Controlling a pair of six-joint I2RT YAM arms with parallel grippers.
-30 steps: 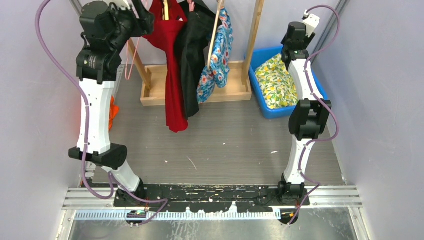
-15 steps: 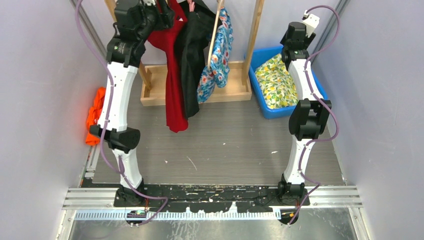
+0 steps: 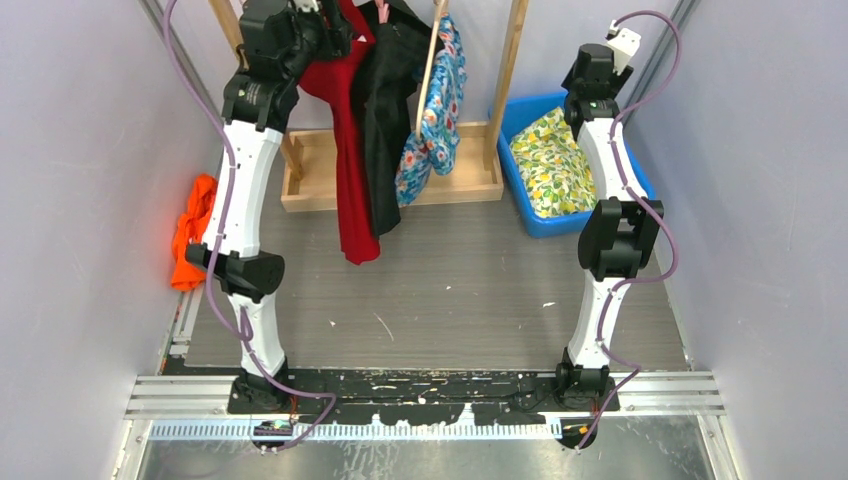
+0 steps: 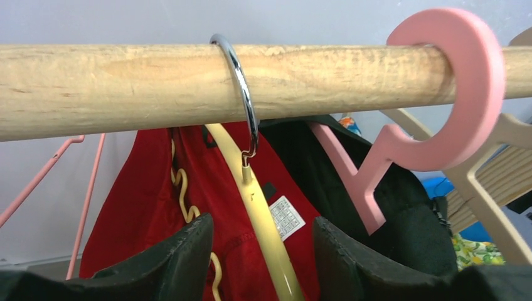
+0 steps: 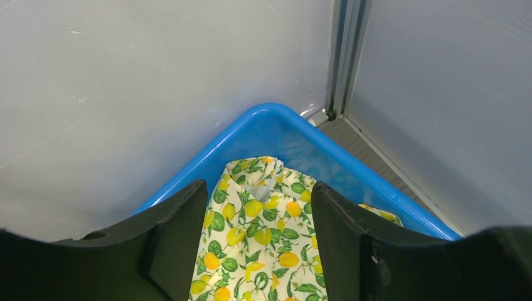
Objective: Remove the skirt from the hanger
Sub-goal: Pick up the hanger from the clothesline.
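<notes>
A red garment (image 3: 345, 130) hangs from the wooden rod (image 4: 125, 81) on a pale yellow hanger (image 4: 270, 238) with a metal hook (image 4: 244, 94). In the left wrist view the red cloth (image 4: 144, 207) lies behind the hanger. My left gripper (image 4: 262, 251) is open just below the rod, with the yellow hanger's arm between its jaws, untouched as far as I can see. It is at the rack's top left in the top view (image 3: 335, 25). My right gripper (image 5: 259, 232) is open and empty above the blue bin (image 5: 276, 125).
A black garment (image 3: 385, 120) on a pink hanger (image 4: 464, 94) and a floral garment (image 3: 435, 110) hang beside the red one. The bin (image 3: 520, 110) holds lemon-print cloth (image 3: 555, 160). An orange cloth (image 3: 190, 240) lies by the left wall. The rack's wooden base (image 3: 310, 170) sits behind.
My left arm has swung right from the left wall to the rack's rod, bringing its gripper up to the red garment's hanger. The right arm has not moved.
</notes>
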